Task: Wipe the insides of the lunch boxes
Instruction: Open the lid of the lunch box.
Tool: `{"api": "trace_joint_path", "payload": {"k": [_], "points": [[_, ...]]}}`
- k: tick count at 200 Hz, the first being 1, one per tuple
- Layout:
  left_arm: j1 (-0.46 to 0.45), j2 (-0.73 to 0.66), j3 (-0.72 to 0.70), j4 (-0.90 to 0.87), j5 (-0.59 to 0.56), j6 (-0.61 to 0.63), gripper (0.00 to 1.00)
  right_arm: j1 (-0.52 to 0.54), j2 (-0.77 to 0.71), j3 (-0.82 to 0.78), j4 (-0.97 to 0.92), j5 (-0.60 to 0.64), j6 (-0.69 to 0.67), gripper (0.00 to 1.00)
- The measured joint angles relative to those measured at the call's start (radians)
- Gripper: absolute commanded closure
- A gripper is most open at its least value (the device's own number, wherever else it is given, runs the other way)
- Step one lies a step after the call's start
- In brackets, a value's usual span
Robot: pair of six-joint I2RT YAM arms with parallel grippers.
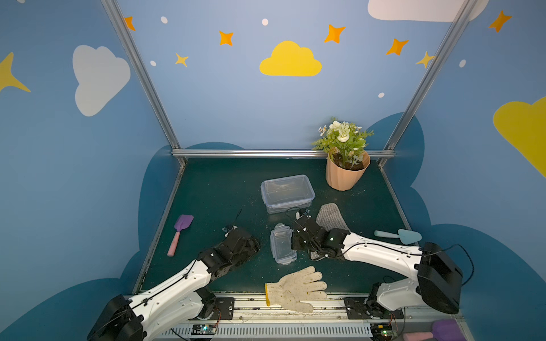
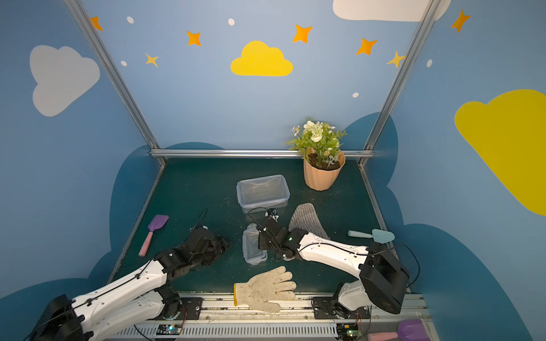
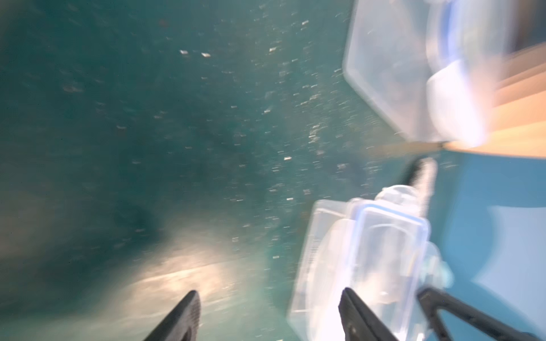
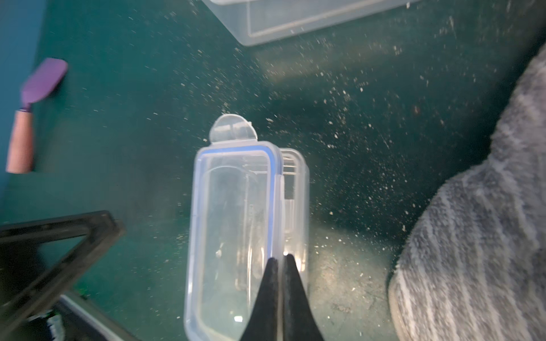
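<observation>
The large lunch box point(image 1: 286, 192) point(image 2: 263, 193) stands with its lid on toward the back middle of the table. The small lunch box point(image 1: 283, 246) point(image 2: 254, 246) lies nearer the front, its blue-rimmed lid point(image 4: 233, 224) sitting askew on it. My right gripper point(image 4: 280, 258) point(image 1: 294, 245) is shut, its fingertips pinching the lid's long edge. My left gripper point(image 3: 270, 307) point(image 1: 251, 245) is open just left of the small box, nothing between its fingers; one fingertip point(image 3: 350, 307) is beside the box wall. A grey striped cloth point(image 1: 331, 217) point(image 4: 472, 236) lies under my right arm.
A peach flower pot point(image 1: 347, 174) stands at the back right. A purple shovel point(image 1: 180, 233) lies left, a teal shovel point(image 1: 399, 236) right, a dirty white glove point(image 1: 295, 288) over the front edge. Crumbs speckle the green table point(image 1: 212, 192).
</observation>
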Motion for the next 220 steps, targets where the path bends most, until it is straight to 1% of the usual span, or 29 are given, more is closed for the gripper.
{"api": "trace_joint_path", "payload": {"k": [16, 32, 49, 70, 87, 111, 128, 148, 181, 220], "points": [[0.0, -0.008, -0.053, 0.113, 0.01, -0.049, 0.2, -0.001, -0.031, 0.003, 0.004, 0.002, -0.001, 1.0], [0.0, 0.023, -0.092, 0.224, 0.029, -0.1, 0.2, -0.003, -0.052, -0.002, 0.012, 0.004, 0.002, 1.0], [0.0, 0.053, -0.096, 0.285, 0.046, -0.121, 0.19, -0.003, -0.067, -0.015, 0.031, 0.002, 0.002, 1.0], [0.0, 0.041, -0.054, 0.289, 0.05, -0.111, 0.17, -0.005, -0.072, -0.02, 0.059, -0.016, -0.006, 1.0], [0.002, 0.002, -0.001, 0.28, 0.045, -0.087, 0.16, -0.007, -0.072, -0.019, 0.083, -0.029, -0.031, 1.0], [0.018, -0.053, 0.037, 0.272, 0.041, -0.069, 0.15, -0.008, -0.072, -0.008, 0.099, -0.059, -0.082, 1.0], [0.045, -0.076, 0.063, 0.232, 0.048, -0.06, 0.13, -0.008, -0.072, 0.012, 0.108, -0.092, -0.135, 1.0], [0.101, -0.088, 0.131, 0.127, 0.087, -0.048, 0.14, -0.008, -0.072, 0.046, 0.109, -0.14, -0.209, 1.0], [0.201, -0.104, 0.325, -0.1, 0.196, -0.002, 0.13, 0.005, -0.072, 0.109, 0.1, -0.19, -0.351, 1.0], [0.239, -0.109, 0.555, -0.34, 0.316, 0.072, 0.12, 0.062, -0.07, 0.187, 0.049, -0.181, -0.529, 1.0]]}}
